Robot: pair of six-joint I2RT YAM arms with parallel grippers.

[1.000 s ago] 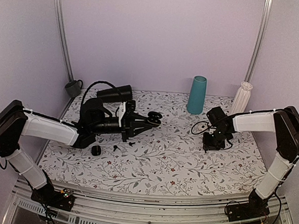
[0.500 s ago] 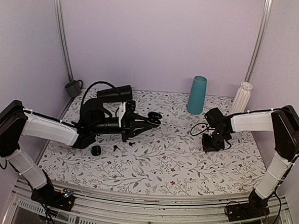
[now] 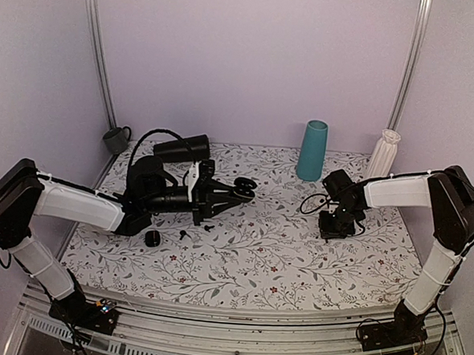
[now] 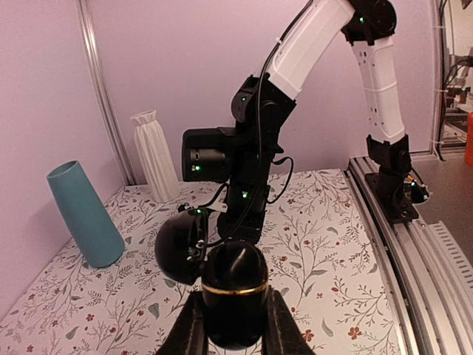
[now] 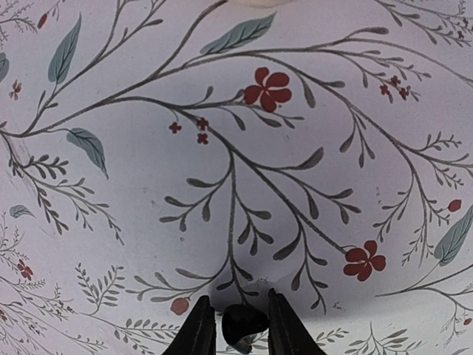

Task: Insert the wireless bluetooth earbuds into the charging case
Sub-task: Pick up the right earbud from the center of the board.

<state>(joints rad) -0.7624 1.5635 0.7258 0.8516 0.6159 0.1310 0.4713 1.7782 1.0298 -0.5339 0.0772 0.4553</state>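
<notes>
A floral-print table (image 3: 296,270) fills the top view, with the left arm (image 3: 74,204) stretched across it from 8 o'clock and the right arm (image 3: 397,190) bent in from 3 o'clock. At the back edge a teal vase (image 3: 312,150) stands at 1 o'clock and a white ribbed vase (image 3: 383,154) at 2 o'clock. A dark mug (image 3: 116,139) sits off the 10 o'clock corner, half lost against the wall rail. Just left of centre, the left gripper (image 3: 238,187) is clenched on the black, gold-rimmed charging case (image 4: 235,296). Its lid (image 4: 177,248) is swung open to one side and the lower body shows whole in the wrist view; the inside cannot be seen. At 3 o'clock the right gripper (image 5: 242,329) points straight down at the cloth, its fingers part open around a black earbud (image 5: 244,322). The earbud is cropped by the frame's bottom edge, so whether it touches the cloth cannot be told. Three dark specks (image 3: 184,234) lie near 8 o'clock, too small to identify.
</notes>
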